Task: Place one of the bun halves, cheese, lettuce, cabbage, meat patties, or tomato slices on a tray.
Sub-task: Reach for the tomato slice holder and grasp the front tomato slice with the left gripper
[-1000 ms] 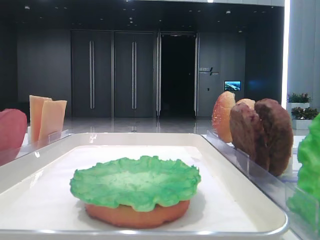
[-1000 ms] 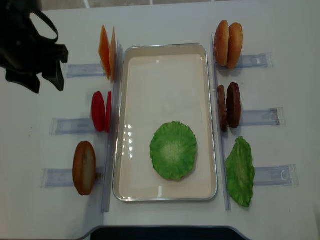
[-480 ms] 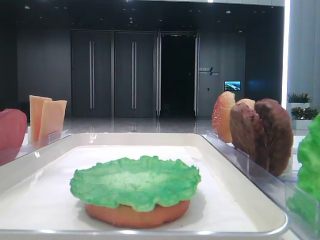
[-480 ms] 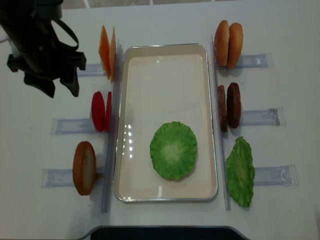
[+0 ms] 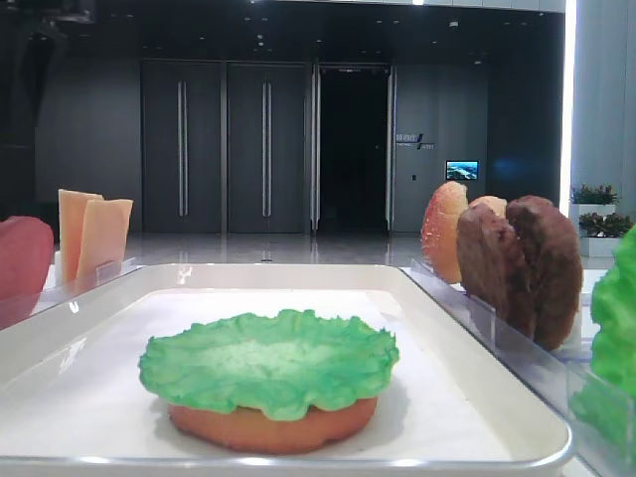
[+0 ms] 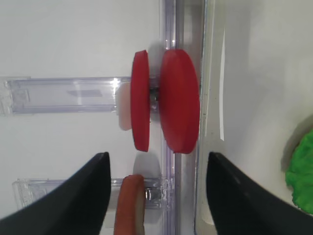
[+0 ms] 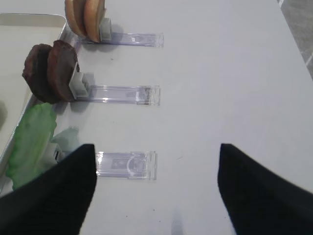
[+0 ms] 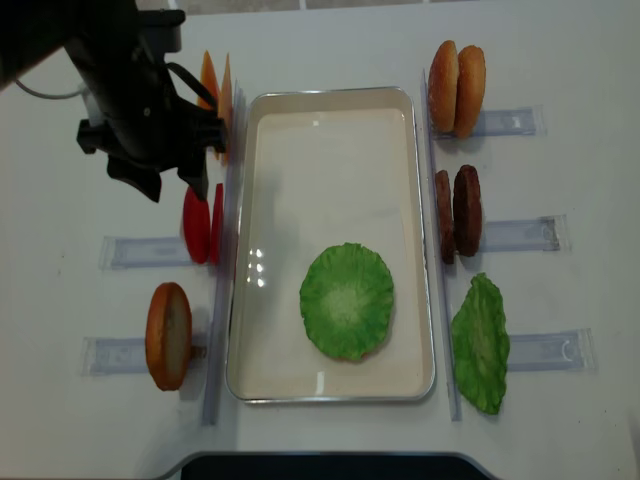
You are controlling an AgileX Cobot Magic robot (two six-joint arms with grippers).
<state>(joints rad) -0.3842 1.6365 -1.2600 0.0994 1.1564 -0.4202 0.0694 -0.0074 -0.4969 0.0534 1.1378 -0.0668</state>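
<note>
Two tomato slices (image 6: pixel 166 113) stand on edge in a clear holder (image 6: pixel 63 95), just ahead of the left gripper (image 6: pixel 154 196), so spread, empty jaws can straddle one. The tray (image 8: pixel 330 150) lies beside them, lettuce (image 8: pixel 347 300) already on it.

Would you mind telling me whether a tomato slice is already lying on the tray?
No, the tray holds only the lettuce on a bun half, while both tomato slices stand outside its left rim.

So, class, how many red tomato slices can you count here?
2: both tomato slices stand on edge, side by side, in the clear holder left of the tray. None seems hidden.
</note>
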